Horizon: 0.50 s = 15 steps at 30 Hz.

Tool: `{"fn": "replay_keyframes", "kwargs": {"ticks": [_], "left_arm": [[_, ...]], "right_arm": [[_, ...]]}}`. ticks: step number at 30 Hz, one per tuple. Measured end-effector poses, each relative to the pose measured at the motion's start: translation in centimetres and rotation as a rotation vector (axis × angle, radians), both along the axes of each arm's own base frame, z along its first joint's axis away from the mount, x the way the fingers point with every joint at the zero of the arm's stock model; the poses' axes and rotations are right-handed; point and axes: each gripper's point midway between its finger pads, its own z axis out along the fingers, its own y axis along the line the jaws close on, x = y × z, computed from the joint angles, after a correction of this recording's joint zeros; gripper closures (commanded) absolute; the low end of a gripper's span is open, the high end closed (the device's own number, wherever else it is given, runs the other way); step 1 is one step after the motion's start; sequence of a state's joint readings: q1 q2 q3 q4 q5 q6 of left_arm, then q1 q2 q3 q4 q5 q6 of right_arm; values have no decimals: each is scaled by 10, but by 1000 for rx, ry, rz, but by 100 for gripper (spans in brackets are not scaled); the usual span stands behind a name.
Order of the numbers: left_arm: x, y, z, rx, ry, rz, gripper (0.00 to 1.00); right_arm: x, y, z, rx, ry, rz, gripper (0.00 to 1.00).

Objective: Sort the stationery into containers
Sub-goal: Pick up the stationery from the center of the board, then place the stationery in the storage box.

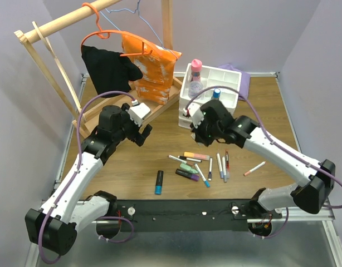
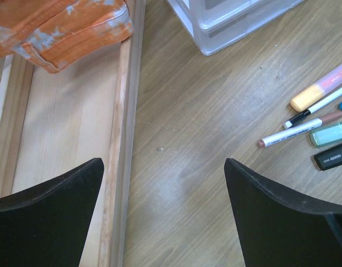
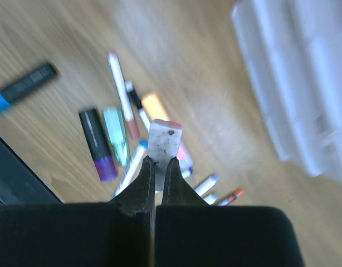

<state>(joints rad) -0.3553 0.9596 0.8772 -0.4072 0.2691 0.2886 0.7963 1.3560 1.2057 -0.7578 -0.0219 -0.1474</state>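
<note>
My right gripper is shut on a small white eraser-like block with a pink edge, held up above the stationery spread on the table. Below it lie a black-and-purple highlighter, a mint highlighter and several thin white pens. The top view puts this gripper just in front of the white drawer organiser, whose top tray holds a pink-capped bottle and a blue-capped one. My left gripper hangs open over bare wood, with nothing between its fingers.
A wooden clothes rack base lies just left of my left gripper, with an orange bag and a black cloth hanging above it. A black-and-blue marker lies apart near the front. An orange-tipped pen lies to the right.
</note>
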Motion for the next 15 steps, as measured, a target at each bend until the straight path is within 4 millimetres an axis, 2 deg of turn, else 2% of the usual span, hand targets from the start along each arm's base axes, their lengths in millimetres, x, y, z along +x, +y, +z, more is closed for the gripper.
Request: {"fn": "replay_keyframes", "kwargs": {"ticks": [4, 7, 10, 12, 15], "left_arm": [[6, -3, 5, -2, -2, -1, 2], [12, -5, 7, 0, 4, -2, 2], [18, -8, 8, 0, 8, -4, 3], [22, -10, 10, -3, 10, -6, 3], [27, -12, 14, -9, 6, -7, 3]], "right_arm": [[31, 10, 71, 147, -136, -1, 99], [55, -3, 124, 234, -270, -51, 99], [64, -12, 170, 283, -397, -77, 99], [71, -20, 188, 292, -469, -103, 100], [87, -42, 195, 256, -533, -180, 100]]}}
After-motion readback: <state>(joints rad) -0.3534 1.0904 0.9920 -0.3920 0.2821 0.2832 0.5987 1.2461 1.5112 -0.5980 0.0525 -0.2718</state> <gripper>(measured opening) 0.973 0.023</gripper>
